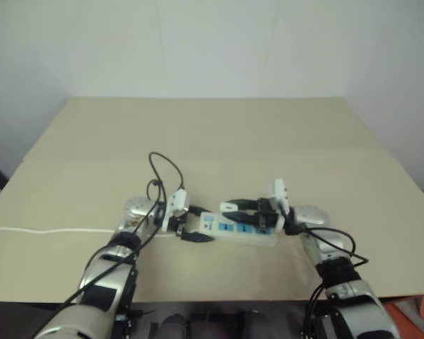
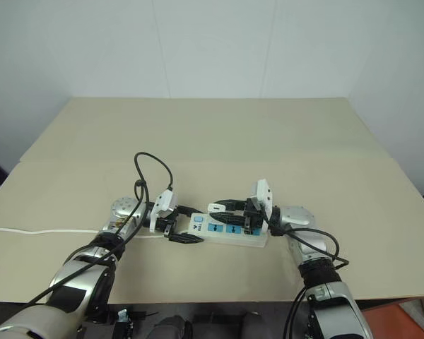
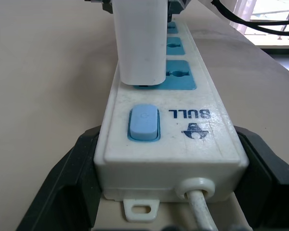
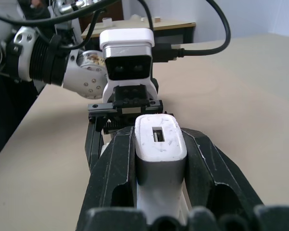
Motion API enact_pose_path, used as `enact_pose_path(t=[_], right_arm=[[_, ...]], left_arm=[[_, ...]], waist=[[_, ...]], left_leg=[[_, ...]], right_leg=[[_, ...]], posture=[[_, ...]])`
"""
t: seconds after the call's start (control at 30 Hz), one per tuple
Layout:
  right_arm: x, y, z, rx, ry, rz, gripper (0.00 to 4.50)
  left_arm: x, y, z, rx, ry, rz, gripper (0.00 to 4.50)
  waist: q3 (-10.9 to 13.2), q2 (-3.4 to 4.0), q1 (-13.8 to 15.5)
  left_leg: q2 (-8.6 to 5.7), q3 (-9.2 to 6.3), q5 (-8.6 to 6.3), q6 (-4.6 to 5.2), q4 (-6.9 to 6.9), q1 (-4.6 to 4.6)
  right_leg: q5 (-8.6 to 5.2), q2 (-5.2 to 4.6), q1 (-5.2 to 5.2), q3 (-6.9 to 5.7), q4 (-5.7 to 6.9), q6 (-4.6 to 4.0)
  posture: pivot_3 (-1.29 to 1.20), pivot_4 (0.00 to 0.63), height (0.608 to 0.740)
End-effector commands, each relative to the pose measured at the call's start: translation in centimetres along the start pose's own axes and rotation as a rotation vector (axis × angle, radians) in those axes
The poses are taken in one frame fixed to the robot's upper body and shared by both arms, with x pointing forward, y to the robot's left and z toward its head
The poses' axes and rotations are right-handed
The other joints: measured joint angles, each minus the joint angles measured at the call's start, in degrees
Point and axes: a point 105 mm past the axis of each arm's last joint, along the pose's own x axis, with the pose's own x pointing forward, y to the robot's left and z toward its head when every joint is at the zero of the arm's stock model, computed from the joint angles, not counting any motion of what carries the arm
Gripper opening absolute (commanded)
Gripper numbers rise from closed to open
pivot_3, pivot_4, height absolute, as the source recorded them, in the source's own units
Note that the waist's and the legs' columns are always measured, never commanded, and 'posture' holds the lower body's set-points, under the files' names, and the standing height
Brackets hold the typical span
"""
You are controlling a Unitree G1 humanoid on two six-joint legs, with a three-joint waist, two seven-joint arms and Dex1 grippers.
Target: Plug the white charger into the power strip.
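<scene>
The power strip (image 2: 230, 236), a long white bar with blue sockets, lies on the tan table near its front edge. My left gripper (image 1: 196, 224) is shut on its switch end, one black finger (image 3: 62, 187) on each side of the strip (image 3: 183, 139). The white charger (image 3: 138, 43) stands upright over the socket beside the blue switch, its base at the socket face. The prongs are hidden. My right gripper (image 4: 160, 161) is shut on the charger (image 4: 159, 142), reaching in from the right over the strip.
The strip's thin white cord (image 1: 42, 230) runs left across the table (image 1: 219, 141) to its left edge. The table's front edge is close below the arms. An orange object (image 1: 418, 311) sits past the front right corner. A white wall stands behind.
</scene>
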Motion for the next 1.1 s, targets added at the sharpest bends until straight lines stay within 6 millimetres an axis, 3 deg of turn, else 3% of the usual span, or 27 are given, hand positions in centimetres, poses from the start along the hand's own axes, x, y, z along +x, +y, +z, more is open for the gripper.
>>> enact_pose_path(t=[0.03,0.33,0.57,0.6,0.87,0.93,1.03,1.1], right_arm=[[-0.7,0.6,-2.7,0.016,0.11,0.01,1.13],[-0.5,0.1,-4.6,0.076,0.182,-0.019,1.13],[-0.6,0.0,-4.5,0.042,0.184,-0.014,1.13],[-0.6,0.0,-4.4,0.015,0.174,-0.017,1.86],[-0.9,0.2,-4.0,-0.053,0.155,0.006,4.47],[-1.1,0.1,-3.9,-0.055,0.157,0.01,4.47],[-1.2,0.1,-3.8,-0.059,0.158,0.014,4.5],[-1.3,0.1,-3.7,-0.058,0.161,0.019,4.5]], left_arm=[[-0.2,-0.2,-0.1,-0.007,0.012,-0.016,3.29],[-0.3,-0.2,-0.2,-0.01,0.011,-0.013,3.29],[-0.4,-0.2,-0.2,-0.013,0.012,-0.011,3.29],[-0.4,-0.2,-0.2,-0.013,0.012,-0.011,3.29],[-0.4,-0.3,-0.3,-0.022,0.014,-0.011,3.29],[-0.3,-0.2,-0.4,-0.058,0.016,-0.015,3.29],[-0.4,-0.2,-0.5,-0.096,0.03,-0.026,4.27],[-0.4,-0.1,-0.3,-0.089,0.012,-0.018,4.46]], waist=[[0.0,0.0,0.0],[0.0,-0.01,-0.2],[0.0,-0.02,-0.4],[0.0,-0.02,-0.4],[-0.1,-0.11,-0.4],[-0.1,-0.11,-0.4],[-0.1,-0.11,-0.3],[-0.1,-0.11,-0.3]], left_leg=[[0.0,0.0,0.0,0.0,0.0,0.0],[0.02,0.03,0.0,0.0,-0.01,0.28],[0.03,0.05,0.0,0.0,-0.01,0.48],[0.03,0.05,0.0,0.0,-0.01,0.5],[0.04,0.04,0.0,-0.01,-0.03,0.57],[0.04,0.03,-0.01,-0.01,-0.03,0.57],[0.04,0.02,-0.01,-0.01,-0.04,0.63],[0.04,0.01,-0.01,-0.01,-0.08,0.83]], right_leg=[[0.0,0.0,0.0,0.0,0.0,0.0],[0.0,0.02,0.16,0.08,0.07,-0.01],[0.0,0.04,0.27,0.13,0.19,-0.02],[0.0,0.04,0.29,0.13,0.19,-0.02],[0.0,0.04,0.41,0.12,0.13,-0.02],[0.0,0.05,0.41,0.11,0.13,-0.02],[0.0,0.05,0.49,0.1,0.09,-0.02],[-0.01,0.05,0.72,0.08,-0.01,-0.01]], posture=[[0.0,0.15,0.74],[0.0,0.15,0.74],[0.0,0.15,0.74],[0.0,0.15,0.74],[0.0,0.15,0.74],[0.0,0.15,0.74],[0.0,0.15,0.74],[0.0,0.15,0.74]])
